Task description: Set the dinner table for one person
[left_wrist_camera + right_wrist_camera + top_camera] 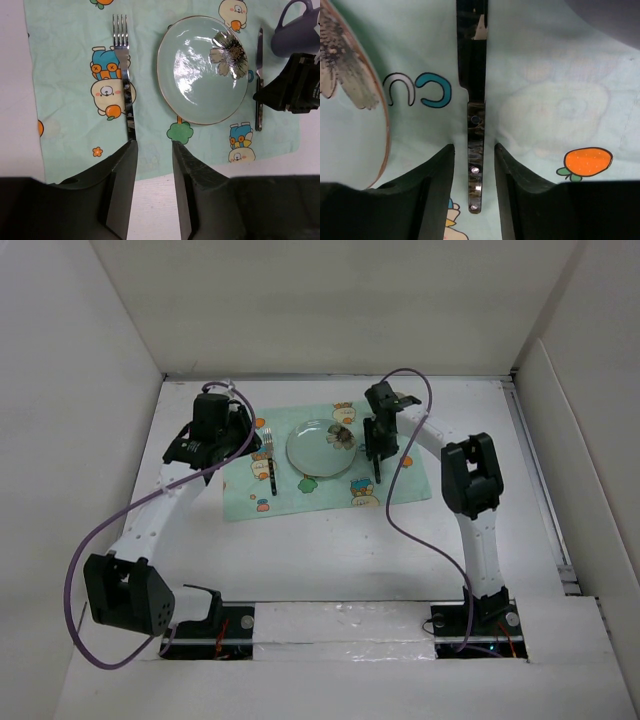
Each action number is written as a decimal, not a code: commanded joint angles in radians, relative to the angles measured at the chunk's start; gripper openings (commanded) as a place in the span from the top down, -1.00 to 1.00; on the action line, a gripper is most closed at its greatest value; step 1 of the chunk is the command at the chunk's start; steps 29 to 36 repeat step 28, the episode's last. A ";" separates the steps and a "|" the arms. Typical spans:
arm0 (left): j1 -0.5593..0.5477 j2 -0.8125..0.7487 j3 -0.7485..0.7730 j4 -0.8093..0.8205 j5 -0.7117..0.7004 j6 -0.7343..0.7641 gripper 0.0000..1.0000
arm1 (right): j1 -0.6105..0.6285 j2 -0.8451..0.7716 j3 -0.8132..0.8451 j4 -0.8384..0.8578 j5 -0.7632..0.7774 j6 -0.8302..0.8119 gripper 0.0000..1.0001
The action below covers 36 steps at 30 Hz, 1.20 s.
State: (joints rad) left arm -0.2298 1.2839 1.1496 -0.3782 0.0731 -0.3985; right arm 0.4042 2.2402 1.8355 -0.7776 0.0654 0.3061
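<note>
The white dinner table (330, 560) carries a mint-green cartoon placemat (320, 498). On the placemat a pale glass plate (318, 448) with a dark flower print lies in the middle. A fork (272, 476) lies to its left and a knife (377, 468) to its right. My right gripper (474, 146) is open, low over the knife (475, 120), its jaws either side of the handle without touching. My left gripper (152, 142) is open and empty, raised above the placemat's (65, 100) left side, by the fork.
A dark blue mug (295, 32) stands on the placemat beyond the knife (259, 75), close to my right gripper (292, 90). White walls close in the table at the left, back and right. Purple cables hang from both arms.
</note>
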 commanded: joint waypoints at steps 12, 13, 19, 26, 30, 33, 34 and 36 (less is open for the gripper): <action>-0.006 -0.038 0.235 0.087 0.065 0.017 0.15 | 0.056 -0.629 -0.102 0.114 0.040 0.001 -0.34; -0.006 -0.056 0.260 0.091 0.050 0.012 0.13 | 0.067 -0.810 -0.152 0.185 0.060 0.001 -0.34; 0.004 -0.132 0.449 0.061 -0.062 0.010 -0.19 | -0.034 -1.278 -0.469 0.610 0.181 0.068 -0.59; 0.004 -0.192 0.463 0.045 -0.271 0.029 -0.24 | -0.148 -1.308 -0.475 0.508 0.252 0.125 -1.00; 0.004 -0.192 0.415 0.042 -0.272 0.023 -0.28 | -0.148 -1.266 -0.472 0.457 0.240 0.136 -1.00; 0.004 -0.192 0.415 0.042 -0.272 0.023 -0.28 | -0.148 -1.266 -0.472 0.457 0.240 0.136 -1.00; 0.004 -0.192 0.415 0.042 -0.272 0.023 -0.28 | -0.148 -1.266 -0.472 0.457 0.240 0.136 -1.00; 0.004 -0.192 0.415 0.042 -0.272 0.023 -0.28 | -0.148 -1.266 -0.472 0.457 0.240 0.136 -1.00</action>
